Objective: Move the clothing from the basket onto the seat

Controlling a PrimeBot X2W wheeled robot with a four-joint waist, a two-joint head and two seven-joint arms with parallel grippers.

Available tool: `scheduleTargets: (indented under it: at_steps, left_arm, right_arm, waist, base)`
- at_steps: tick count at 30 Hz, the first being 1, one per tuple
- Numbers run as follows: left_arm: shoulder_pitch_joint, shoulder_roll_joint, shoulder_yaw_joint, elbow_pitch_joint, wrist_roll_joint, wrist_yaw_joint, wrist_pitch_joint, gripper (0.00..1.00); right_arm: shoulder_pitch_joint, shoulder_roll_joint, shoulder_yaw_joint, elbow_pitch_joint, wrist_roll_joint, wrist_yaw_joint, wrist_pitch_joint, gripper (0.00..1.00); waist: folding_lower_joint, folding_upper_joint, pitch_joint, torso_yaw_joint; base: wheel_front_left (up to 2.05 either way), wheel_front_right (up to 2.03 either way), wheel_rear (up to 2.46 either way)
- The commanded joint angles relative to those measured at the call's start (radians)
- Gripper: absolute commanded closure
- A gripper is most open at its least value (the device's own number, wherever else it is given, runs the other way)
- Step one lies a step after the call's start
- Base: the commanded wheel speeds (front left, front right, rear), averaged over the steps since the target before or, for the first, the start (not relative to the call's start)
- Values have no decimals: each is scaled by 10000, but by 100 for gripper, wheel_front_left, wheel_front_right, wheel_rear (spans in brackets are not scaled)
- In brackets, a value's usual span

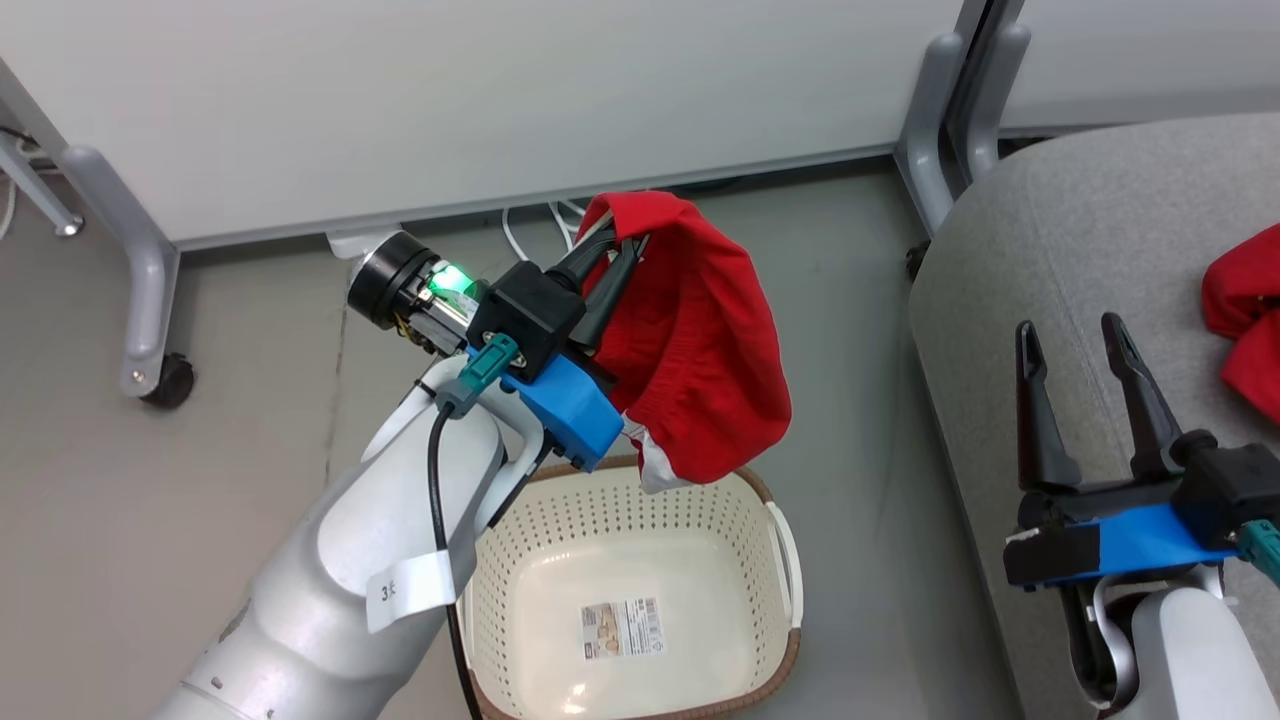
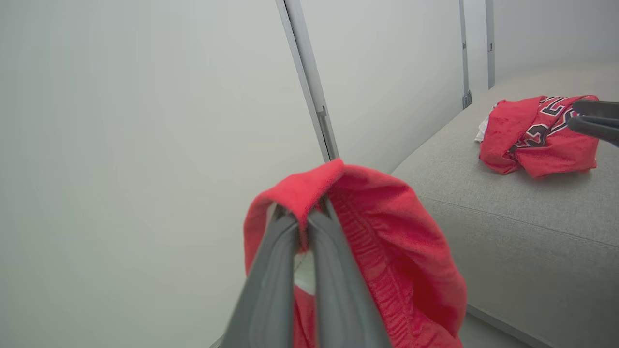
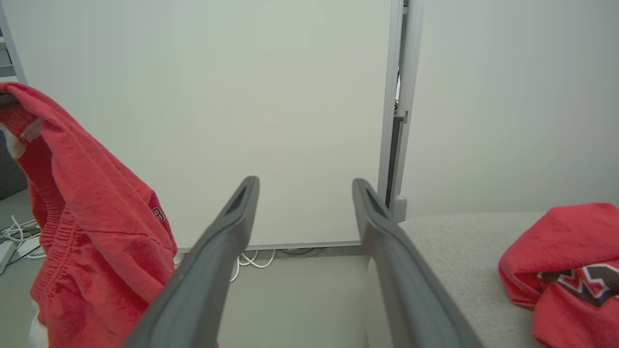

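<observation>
Aloft, garment [image 1: 700,340] clamped in left end effector [image 1: 622,248]

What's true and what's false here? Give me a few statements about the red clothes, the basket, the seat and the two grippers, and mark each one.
1. The left gripper is shut on a red garment held above the basket. True.
2. Another garment lies in the basket. False: inside it there is just a paper label.
3. The right gripper is open and holds nothing. True.
4. Nothing lies on the seat. False: a lettered red garment lies bunched on it.
</observation>
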Motion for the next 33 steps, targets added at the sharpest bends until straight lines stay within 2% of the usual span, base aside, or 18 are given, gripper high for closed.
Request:
scheduleTargets:
  at_steps: [1, 8, 22, 33]
  left_arm:
    - [124, -1, 80, -83, 74, -39, -52, 100]
    - [138, -85, 173, -450, 158, -91, -52, 100]
    - [134, -77, 128, -713, 221, -130, -52, 100]
    - [28, -116, 149, -749, 250, -140, -52, 100]
  right_arm:
    - [224, -2, -16, 57, 26, 1, 7, 0]
    - [595, -2, -120, 118, 86, 1, 7, 0]
    - [785, -2, -131, 143, 257, 1, 7, 0]
    - [-7, 0, 859, -29, -1, 1, 7, 0]
  waist:
    - [1, -1, -304, 23]
    - [1, -1, -744, 110]
    - [1, -1, -855, 179]
    - [1, -1, -731, 243]
  base:
    - [0, 0, 0]
    - [0, 0, 0]
    - [0, 0, 0]
    - [0, 0, 0]
